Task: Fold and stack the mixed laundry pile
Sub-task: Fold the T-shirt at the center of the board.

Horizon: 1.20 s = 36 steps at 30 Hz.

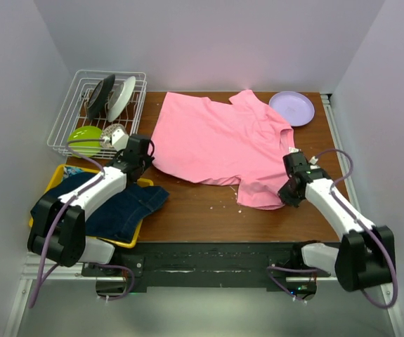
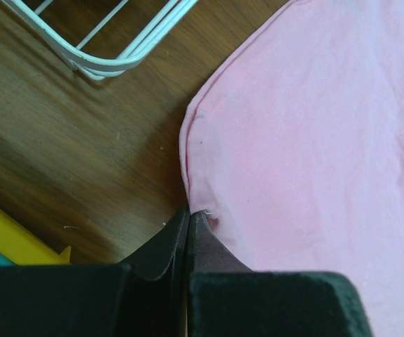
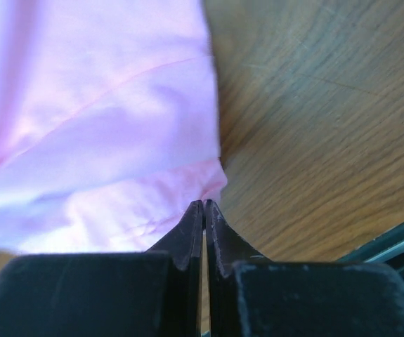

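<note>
The large pink T-shirt (image 1: 219,144) lies spread flat across the middle of the wooden table. My left gripper (image 1: 147,163) is shut on its near-left corner; the left wrist view shows the hem (image 2: 198,208) pinched between the black tips of the gripper (image 2: 190,213). My right gripper (image 1: 286,198) is shut on the near-right corner, and the right wrist view shows the shirt's edge (image 3: 212,186) caught at the tips of the gripper (image 3: 204,204). A dark blue denim jacket (image 1: 121,207) lies bunched in the yellow tray at the left, hanging over its edge.
The yellow tray (image 1: 57,174) sits at the near left. A white wire dish rack (image 1: 72,105) with plates and a green bowl (image 1: 86,135) stands at the back left, its corner close to the shirt (image 2: 117,63). A lilac plate (image 1: 291,107) lies at the back right.
</note>
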Tool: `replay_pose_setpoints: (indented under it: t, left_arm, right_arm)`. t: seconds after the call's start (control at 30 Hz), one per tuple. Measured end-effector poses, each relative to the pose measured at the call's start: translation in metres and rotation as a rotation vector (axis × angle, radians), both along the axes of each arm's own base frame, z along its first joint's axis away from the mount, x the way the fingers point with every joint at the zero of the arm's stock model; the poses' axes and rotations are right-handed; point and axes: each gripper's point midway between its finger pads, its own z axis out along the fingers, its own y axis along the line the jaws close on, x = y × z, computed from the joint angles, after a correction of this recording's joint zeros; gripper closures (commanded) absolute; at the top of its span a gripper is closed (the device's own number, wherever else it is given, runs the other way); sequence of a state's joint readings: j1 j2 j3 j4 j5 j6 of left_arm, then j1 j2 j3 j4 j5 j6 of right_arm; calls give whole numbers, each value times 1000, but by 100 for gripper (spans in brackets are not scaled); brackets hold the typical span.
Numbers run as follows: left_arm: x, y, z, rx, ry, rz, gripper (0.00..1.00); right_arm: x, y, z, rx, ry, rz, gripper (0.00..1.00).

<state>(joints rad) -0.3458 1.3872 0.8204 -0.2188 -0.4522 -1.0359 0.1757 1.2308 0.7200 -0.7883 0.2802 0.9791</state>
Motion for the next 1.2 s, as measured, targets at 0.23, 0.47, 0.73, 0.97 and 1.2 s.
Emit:
replay_pose_setpoints:
  t: [0.23, 0.47, 0.73, 0.97, 1.2]
  left_arm:
    - [-5, 17, 3, 42, 6, 45, 100]
    - [-11, 37, 7, 113, 30, 89, 100]
    - [-17, 51, 16, 165, 38, 120, 100]
    - [-13, 54, 20, 197, 40, 114, 100]
    - [37, 34, 11, 225, 78, 62, 100]
  right_arm:
    - [17, 4, 98, 46, -294, 50, 100]
    - [2, 7, 150, 74, -401, 97, 100]
    - [-22, 15, 159, 132, -404, 151, 100]
    - [-5, 27, 163, 170, -406, 180, 100]
    - [92, 42, 150, 139, -378, 223, 100]
